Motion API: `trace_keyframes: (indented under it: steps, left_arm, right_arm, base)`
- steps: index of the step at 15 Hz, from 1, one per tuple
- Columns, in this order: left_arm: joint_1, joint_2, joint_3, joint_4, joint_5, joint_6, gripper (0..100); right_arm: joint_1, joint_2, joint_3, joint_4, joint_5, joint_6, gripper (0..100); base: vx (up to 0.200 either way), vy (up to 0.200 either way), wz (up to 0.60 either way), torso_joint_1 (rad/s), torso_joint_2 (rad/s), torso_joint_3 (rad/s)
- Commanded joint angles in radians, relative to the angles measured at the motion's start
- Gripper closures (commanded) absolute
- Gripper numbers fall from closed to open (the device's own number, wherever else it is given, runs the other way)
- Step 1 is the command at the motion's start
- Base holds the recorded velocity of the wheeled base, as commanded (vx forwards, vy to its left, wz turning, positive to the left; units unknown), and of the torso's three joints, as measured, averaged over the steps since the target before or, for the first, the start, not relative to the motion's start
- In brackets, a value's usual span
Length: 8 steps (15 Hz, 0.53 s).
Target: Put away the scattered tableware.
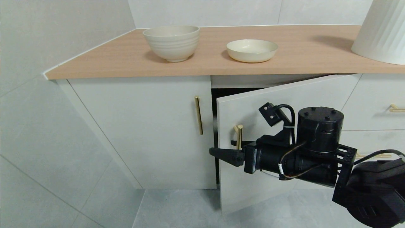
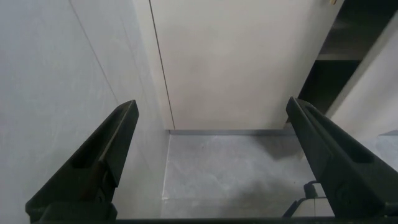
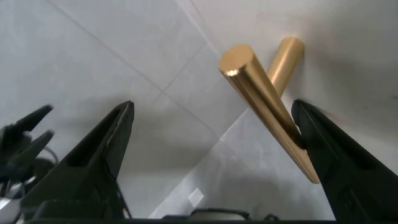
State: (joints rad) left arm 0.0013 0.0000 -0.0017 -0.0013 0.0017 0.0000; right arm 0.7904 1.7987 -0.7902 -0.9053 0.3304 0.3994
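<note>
Two pieces of tableware stand on the wooden countertop (image 1: 300,60): a large ribbed cream bowl (image 1: 171,42) at the left and a shallow cream dish (image 1: 252,50) near the middle. Below them, the right cabinet door (image 1: 284,104) hangs partly open, with a dark gap beside it. My right gripper (image 1: 223,148) (image 3: 214,162) is open at that door's gold handle (image 1: 239,136) (image 3: 267,99), with one finger on each side of the bar and the bar close to one finger. My left gripper (image 2: 211,162) is open with nothing between its fingers, held back in front of the left cabinet door.
The left cabinet door (image 1: 142,133) is shut and has a vertical gold handle (image 1: 198,115). A tall white ribbed vessel (image 1: 383,30) stands at the counter's right end. Drawers with gold pulls (image 1: 397,108) lie to the right. A tiled wall closes off the left.
</note>
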Motion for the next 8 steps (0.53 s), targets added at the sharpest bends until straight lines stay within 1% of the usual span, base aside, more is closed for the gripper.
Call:
trace_keyframes:
  steps: [1,3,4,6,7,8]
  left_arm:
    - [0.000,0.002,0.000,0.000,0.001,0.000,0]
    - [0.000,0.000,0.000,0.000,0.001,0.000,0]
    - [0.000,0.000,0.000,0.000,0.001,0.000,0]
    - [0.000,0.002,0.000,0.000,0.001,0.002,0]
    - [0.000,0.002,0.000,0.000,0.000,0.006,0]
    - [0.000,0.000,0.000,0.000,0.001,0.000,0]
  right_arm:
    - [0.052,-0.052,0.023,-0.009,0.007,-0.002,0]
    - [0.075,-0.064,0.060,-0.010,0.002,-0.004,0]
    - [0.093,-0.085,0.103,-0.012,0.002,-0.005,0]
    - [0.095,-0.094,0.143,-0.018,0.002,-0.008,0]
    - [0.095,-0.096,0.161,-0.040,0.001,-0.007,0]
    - [0.096,-0.113,0.192,-0.072,0.001,-0.008,0]
  base:
    - [0.000,0.000,0.00,0.000,0.00,0.000]
    - [0.000,0.000,0.00,0.000,0.00,0.000]
    - [0.000,0.000,0.00,0.000,0.00,0.000]
    - [0.000,0.000,0.00,0.000,0.00,0.000]
    - [0.000,0.000,0.00,0.000,0.00,0.000]
    - [0.000,0.000,0.00,0.000,0.00,0.000]
